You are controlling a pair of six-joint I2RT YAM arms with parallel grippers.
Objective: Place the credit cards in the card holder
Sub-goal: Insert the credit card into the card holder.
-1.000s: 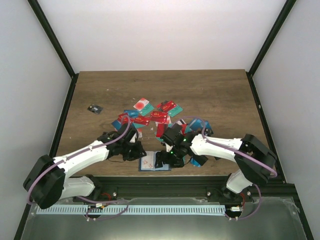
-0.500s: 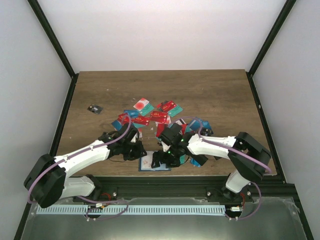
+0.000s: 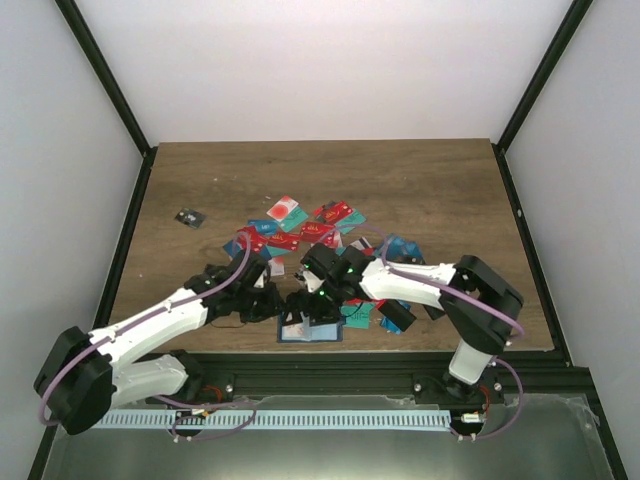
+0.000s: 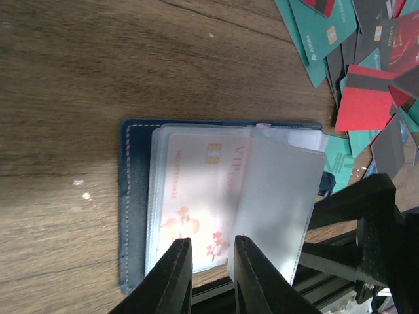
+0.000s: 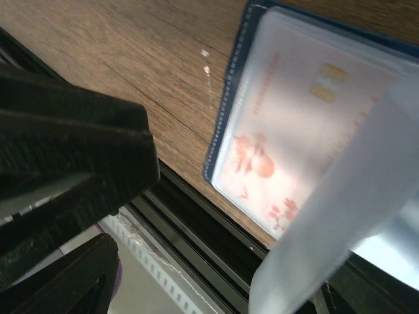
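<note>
Card holder lies open on the table, one sleeve lifted. Right end effector gapes wide over it; whether left end effector grips anything cannot be told.

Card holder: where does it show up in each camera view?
Top external: card holder low centre, lying open.
Left wrist: card holder centre, open.
Right wrist: card holder upper right, partly cut off.
Shared landmark: the white card with red print inside its clear sleeve.
</note>
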